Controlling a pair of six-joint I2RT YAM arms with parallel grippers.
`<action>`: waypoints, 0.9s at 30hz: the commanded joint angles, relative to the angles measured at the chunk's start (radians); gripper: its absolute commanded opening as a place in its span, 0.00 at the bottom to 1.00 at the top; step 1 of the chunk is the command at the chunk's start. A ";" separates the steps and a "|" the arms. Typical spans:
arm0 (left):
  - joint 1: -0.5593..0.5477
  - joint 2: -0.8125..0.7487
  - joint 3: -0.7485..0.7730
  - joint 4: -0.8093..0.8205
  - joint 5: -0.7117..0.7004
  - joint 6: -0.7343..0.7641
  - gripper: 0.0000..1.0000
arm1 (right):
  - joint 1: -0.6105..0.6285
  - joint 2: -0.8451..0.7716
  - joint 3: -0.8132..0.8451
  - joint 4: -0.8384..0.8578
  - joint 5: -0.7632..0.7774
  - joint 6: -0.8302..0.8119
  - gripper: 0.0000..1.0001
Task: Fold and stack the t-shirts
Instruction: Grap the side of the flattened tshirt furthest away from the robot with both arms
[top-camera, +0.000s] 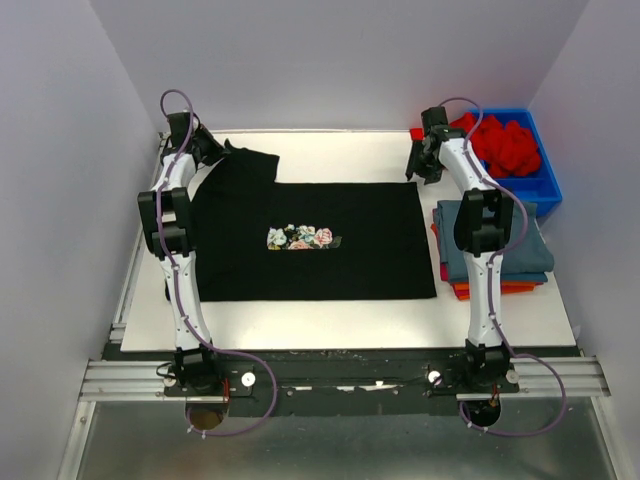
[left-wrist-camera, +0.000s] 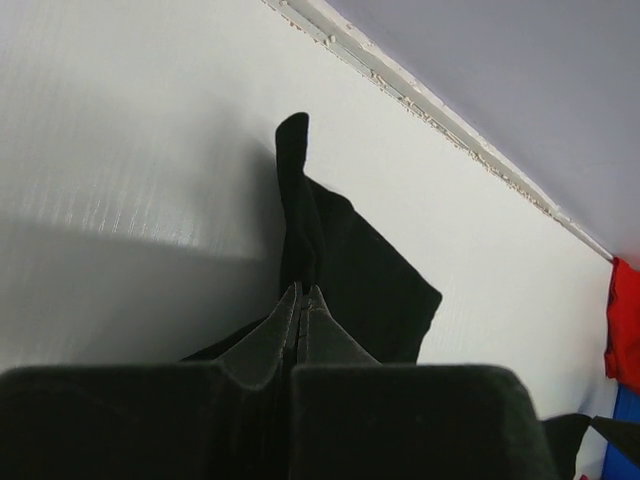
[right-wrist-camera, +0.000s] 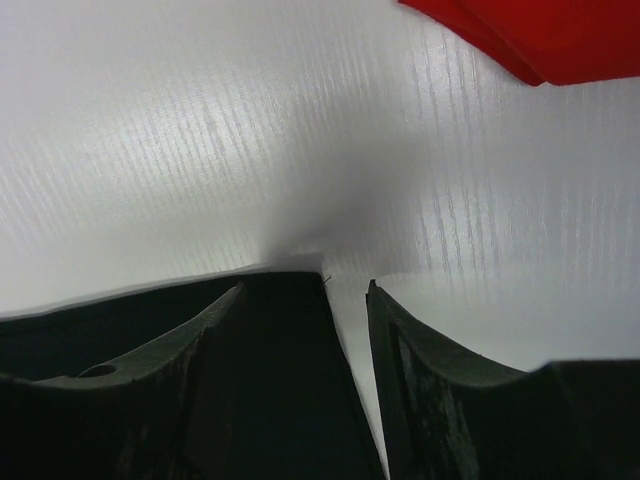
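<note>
The black t-shirt (top-camera: 330, 250) lies spread flat across the table, its small flower print (top-camera: 300, 238) facing up. At the far left corner, my left gripper (top-camera: 208, 150) is shut on the shirt's sleeve; in the left wrist view the black cloth (left-wrist-camera: 370, 280) rises from between the closed fingertips (left-wrist-camera: 303, 295). My right gripper (top-camera: 422, 168) stands at the shirt's far right corner. Its jaws are apart, and the corner of the black cloth (right-wrist-camera: 280, 380) lies loose between them, with a gap to the right finger (right-wrist-camera: 420, 360). A slate-blue tee (top-camera: 495, 240) tops a folded stack over an orange one (top-camera: 500, 290).
A blue plastic bin (top-camera: 545, 185) at the far right holds crumpled red tees (top-camera: 505, 145), and a red edge (right-wrist-camera: 540, 35) shows in the right wrist view. The folded stack sits just right of the black shirt. The enclosure's walls stand close on three sides.
</note>
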 joint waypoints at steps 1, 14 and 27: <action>0.003 -0.055 -0.013 -0.017 -0.014 0.021 0.00 | -0.015 0.045 0.046 -0.046 -0.052 0.008 0.60; 0.003 -0.063 -0.014 -0.015 -0.019 0.025 0.00 | -0.022 0.082 0.095 -0.065 -0.106 0.031 0.27; 0.006 -0.081 -0.028 0.009 -0.003 0.034 0.00 | -0.021 -0.071 -0.127 0.098 -0.091 0.021 0.01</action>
